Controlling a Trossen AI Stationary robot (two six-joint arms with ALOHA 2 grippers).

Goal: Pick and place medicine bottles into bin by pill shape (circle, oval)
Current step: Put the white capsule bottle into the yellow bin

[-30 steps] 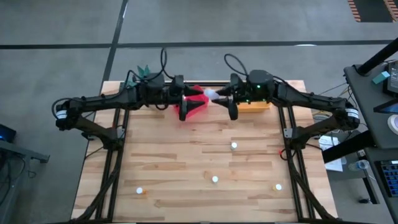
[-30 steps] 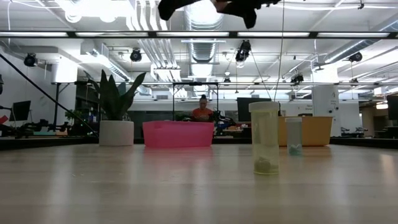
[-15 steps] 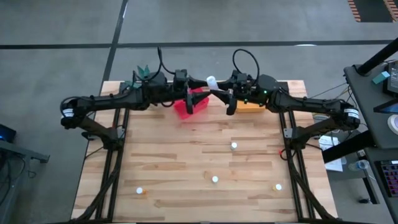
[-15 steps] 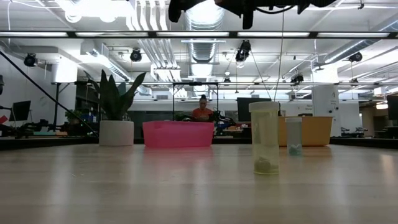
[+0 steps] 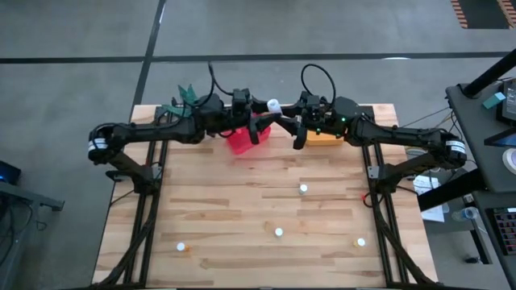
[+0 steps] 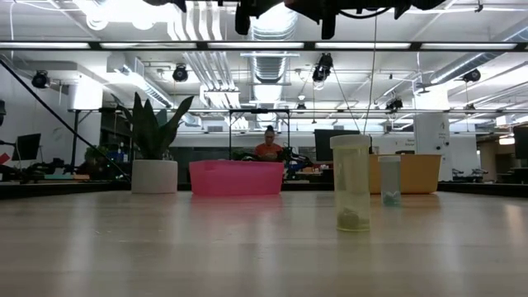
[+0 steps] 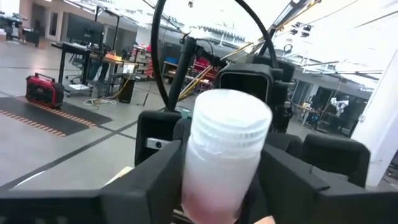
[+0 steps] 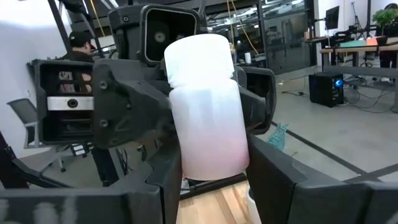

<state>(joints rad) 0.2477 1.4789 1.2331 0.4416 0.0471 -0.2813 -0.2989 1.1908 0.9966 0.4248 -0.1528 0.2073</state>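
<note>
One medicine bottle [image 5: 273, 105], white-capped with a pinkish lower body, hangs upright high above the table's far middle, between my two grippers. My right gripper [image 8: 211, 171] is shut on it, coming from the right. My left gripper [image 7: 217, 168] faces it from the left, open, one finger close on each side of the bottle [image 7: 224, 155]. Other medicine bottles stand on the table: [image 5: 303, 189], [image 5: 278, 232], [image 5: 181, 247]. A pink bin [image 5: 242, 140] and a yellow bin [image 5: 327, 138] stand on the far edge. My right gripper pinches the bottle's lower body [image 8: 186, 163] between its two fingers, reaching in about level from the table's right side. The bottle stands upright in the hold, cap [image 8: 199, 53] up, lifted clear high above the bins. My left gripper's fingers [image 7: 163, 180] flank the same bottle; whether they touch it I cannot tell.
A potted plant [image 6: 154, 176] stands at the far left corner next to the pink bin [image 6: 236, 177]. In the low view two bottles [image 6: 351, 183] [image 6: 389, 180] stand mid-table. A fourth bottle [image 5: 360, 242] stands near the front right. A person [image 6: 269, 148] sits far behind the table.
My right gripper has tipped from slanting down to about level, which brought the bottle upright and a little toward the far edge. My left gripper has also tipped up to level and gone toward the table's right, up to the bottle.
</note>
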